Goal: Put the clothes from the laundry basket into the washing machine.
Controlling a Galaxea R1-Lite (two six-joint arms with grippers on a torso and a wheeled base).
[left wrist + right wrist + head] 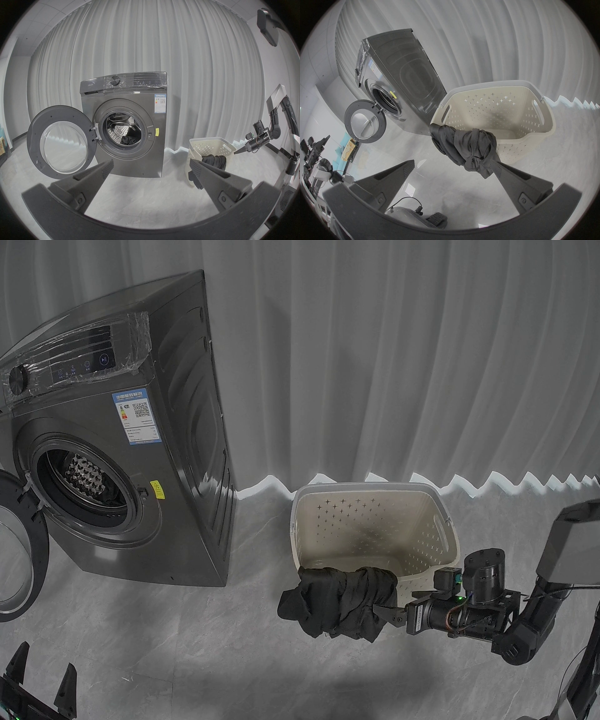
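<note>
Garment (340,605) draped on laundry basket (369,486) rim, washing machine door (19,552) wide open

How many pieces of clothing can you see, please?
2: one dark bundle draped over the front rim of the laundry basket; one dark heap in the drum of the washing machine. More may lie hidden there.

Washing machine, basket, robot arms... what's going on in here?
A robot is loading laundry. Its right end effector is at a dark garment draped over the near rim of the laundry basket, jaws open, with one finger against the cloth. The door of the washing machine hangs open, and dark clothes lie in the drum. The left end effector is open and empty, low in front of the machine.
</note>
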